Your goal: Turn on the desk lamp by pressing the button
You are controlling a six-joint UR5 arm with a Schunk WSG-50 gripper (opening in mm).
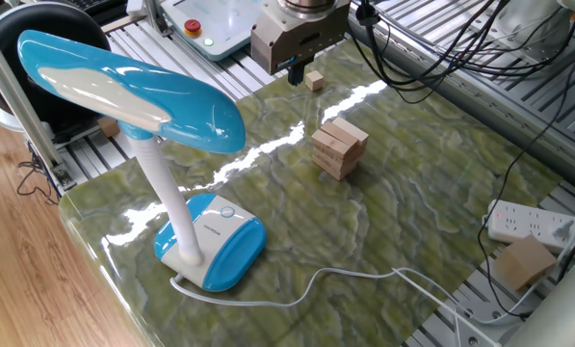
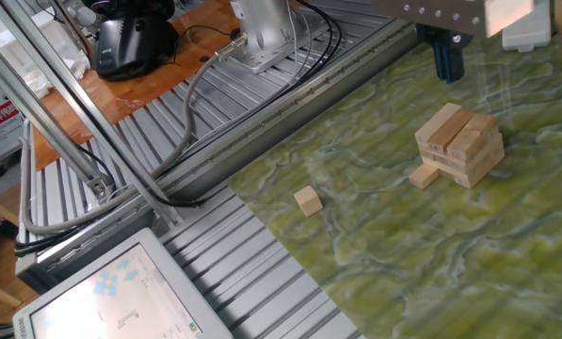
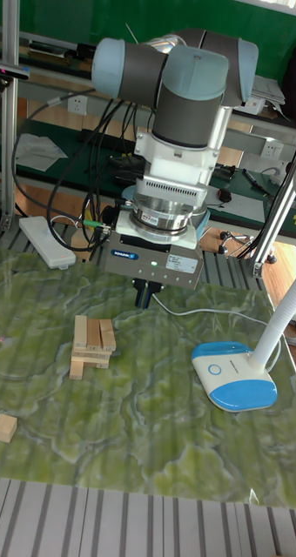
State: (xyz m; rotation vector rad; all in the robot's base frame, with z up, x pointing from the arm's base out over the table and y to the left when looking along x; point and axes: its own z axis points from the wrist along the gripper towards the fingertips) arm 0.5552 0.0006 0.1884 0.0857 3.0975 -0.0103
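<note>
The desk lamp stands at the near left of the table, its blue-and-white oval head (image 1: 133, 92) on a white neck over the rounded base (image 1: 215, 243). The button (image 1: 227, 213) is a small ringed circle on the white middle of the base, and it also shows on the base (image 3: 235, 372) as the button (image 3: 214, 368). My gripper (image 1: 295, 69) hangs at the far edge of the table, well away from the lamp. Its fingers (image 2: 448, 61) meet as one dark tip with no gap, holding nothing. The gripper (image 3: 144, 296) is left of the base in the tall view.
A stack of wooden blocks (image 1: 338, 147) sits mid-table between gripper and lamp. A small wooden cube (image 1: 314, 80) lies beside the gripper. The lamp's white cord (image 1: 316, 281) trails along the near edge. A grey control box with a red button (image 1: 193, 26) is behind, and a power strip (image 1: 533, 224) lies right.
</note>
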